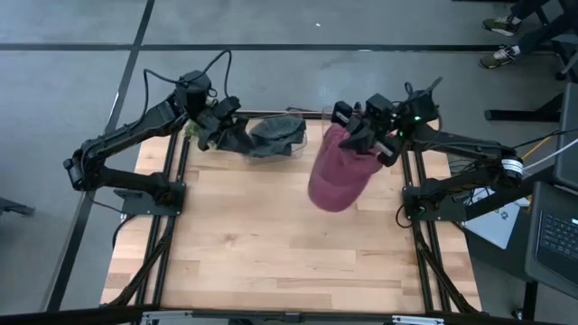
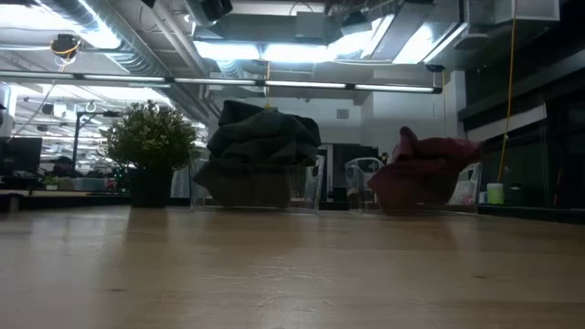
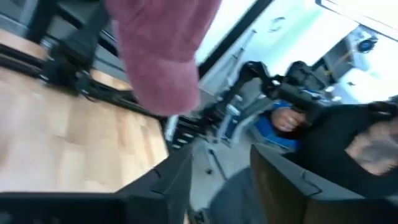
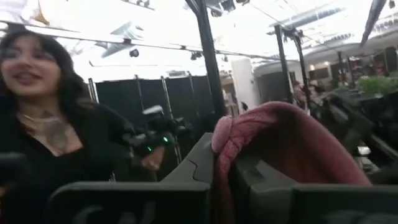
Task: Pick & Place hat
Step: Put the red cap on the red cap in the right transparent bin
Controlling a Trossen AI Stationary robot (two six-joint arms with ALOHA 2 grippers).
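A maroon hat [image 1: 339,176] hangs at the table's far right from my right gripper [image 1: 366,137], which is shut on it. In the low view the maroon hat [image 2: 425,164] shows at the right. A dark grey hat [image 1: 271,135] lies heaped on a clear bin [image 2: 256,192] at the far edge. My left gripper [image 1: 219,126] stands just left of that dark hat. In the left wrist view my left gripper [image 3: 221,186] is open, with nothing between its fingers. My right gripper pinches the maroon hat's edge [image 4: 222,140] between its two fingers. The fingers come from the table's right side, about level. The hat's body hangs below and beyond the fingers, slack; whether its lower end touches the table I cannot tell.
A potted plant [image 2: 151,137] stands at the far left corner. A second clear container [image 2: 366,183] stands at the far edge near the maroon hat. A person [image 4: 43,124] is beyond the table. The wooden table's middle and near half [image 1: 271,253] are bare.
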